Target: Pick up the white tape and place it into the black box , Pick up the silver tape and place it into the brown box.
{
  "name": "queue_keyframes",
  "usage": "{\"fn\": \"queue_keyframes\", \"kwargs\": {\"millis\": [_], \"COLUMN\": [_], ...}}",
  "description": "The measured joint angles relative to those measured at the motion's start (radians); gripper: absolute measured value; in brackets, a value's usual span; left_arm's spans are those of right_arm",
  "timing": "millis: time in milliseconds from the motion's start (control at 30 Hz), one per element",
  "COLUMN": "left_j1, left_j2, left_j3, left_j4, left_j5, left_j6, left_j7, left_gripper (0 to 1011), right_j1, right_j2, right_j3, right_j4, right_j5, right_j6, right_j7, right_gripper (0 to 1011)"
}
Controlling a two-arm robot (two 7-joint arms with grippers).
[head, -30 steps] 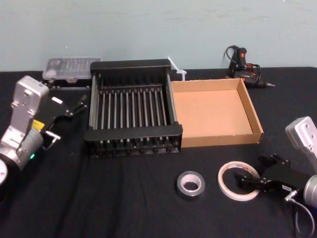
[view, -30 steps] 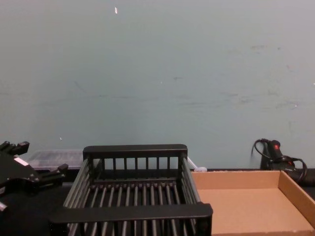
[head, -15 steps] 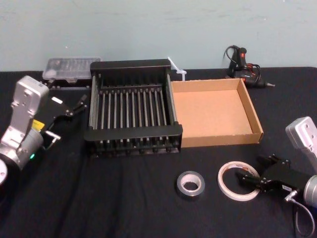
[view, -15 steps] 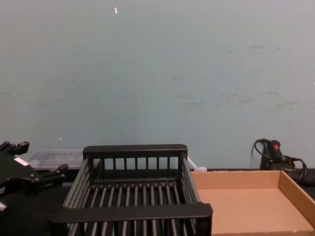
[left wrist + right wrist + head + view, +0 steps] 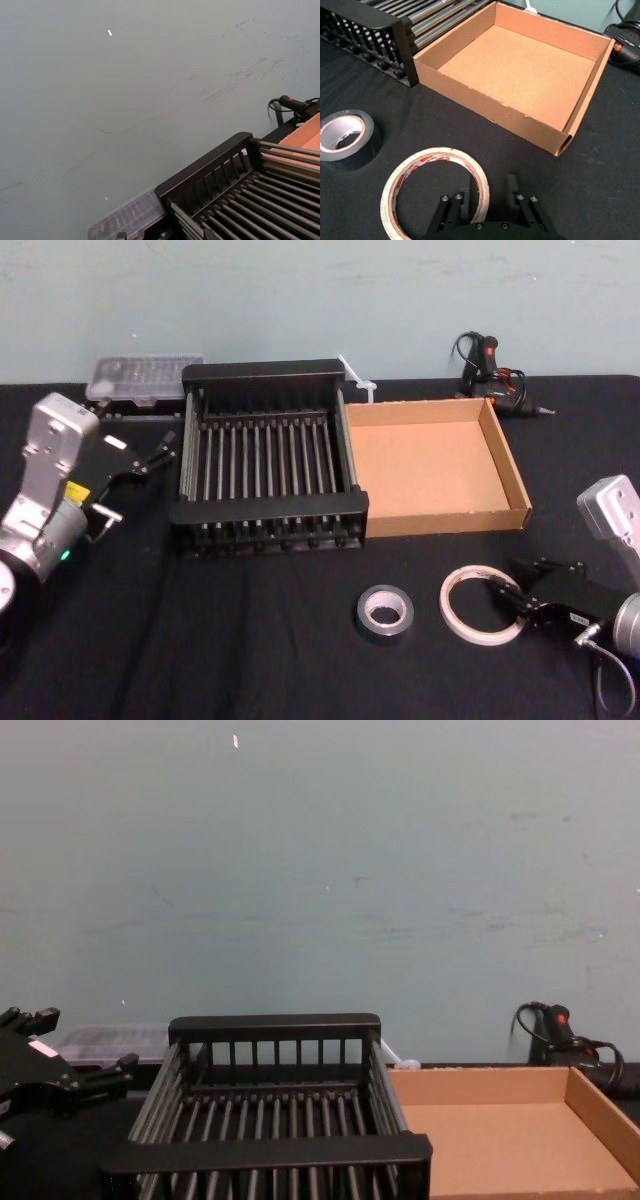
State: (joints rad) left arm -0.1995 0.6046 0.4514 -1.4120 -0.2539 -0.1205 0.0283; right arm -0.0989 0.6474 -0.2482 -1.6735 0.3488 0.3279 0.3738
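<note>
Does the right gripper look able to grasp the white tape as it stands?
Probably yes: the right gripper is half open and closing, fingers straddling the rim of the white tape; nothing blocks it, the silver tape lies apart. The left gripper idles beside the black box.

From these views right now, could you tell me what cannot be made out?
White tape: near rim hidden under the right gripper, right wrist view.
Silver tape: one side cut off by the edge, right wrist view.
Left gripper: partly cut off by the edge, chest view.
Clear case: contents too small, head view.
</note>
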Motion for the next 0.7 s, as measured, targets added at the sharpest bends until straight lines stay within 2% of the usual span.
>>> {"fn": "queue_keyframes", "kwargs": {"millis": [67, 167, 200, 267, 300, 400, 700], "left_j1": [0.0, 0.0, 0.0, 0.0, 0.0, 0.0, 0.0], "left_j2": [0.0, 0.0, 0.0, 0.0, 0.0, 0.0, 0.0], "left_j3": [0.0, 0.0, 0.0, 0.0, 0.0, 0.0, 0.0], "left_j4": [0.0, 0.0, 0.0, 0.0, 0.0, 0.0, 0.0], "left_j5": [0.0, 0.0, 0.0, 0.0, 0.0, 0.0, 0.0], "left_j6": [0.0, 0.0, 0.0, 0.0, 0.0, 0.0, 0.0], "left_j7": [0.0, 0.0, 0.0, 0.0, 0.0, 0.0, 0.0], "left_gripper": [1001, 1001, 1001, 1001, 1001, 1001, 1001], "right_j1": [0.0, 0.0, 0.0, 0.0, 0.0, 0.0, 0.0], "right_j2": [0.0, 0.0, 0.0, 0.0, 0.0, 0.0, 0.0], "right_j3": [0.0, 0.0, 0.0, 0.0, 0.0, 0.0, 0.0], "right_j4": [0.0, 0.0, 0.0, 0.0, 0.0, 0.0, 0.0], "right_j5": [0.0, 0.0, 0.0, 0.0, 0.0, 0.0, 0.0], "right_j6": [0.0, 0.0, 0.0, 0.0, 0.0, 0.0, 0.0], "right_j7": [0.0, 0.0, 0.0, 0.0, 0.0, 0.0, 0.0], "right_gripper": [385, 329, 268, 223, 166, 92, 80]}}
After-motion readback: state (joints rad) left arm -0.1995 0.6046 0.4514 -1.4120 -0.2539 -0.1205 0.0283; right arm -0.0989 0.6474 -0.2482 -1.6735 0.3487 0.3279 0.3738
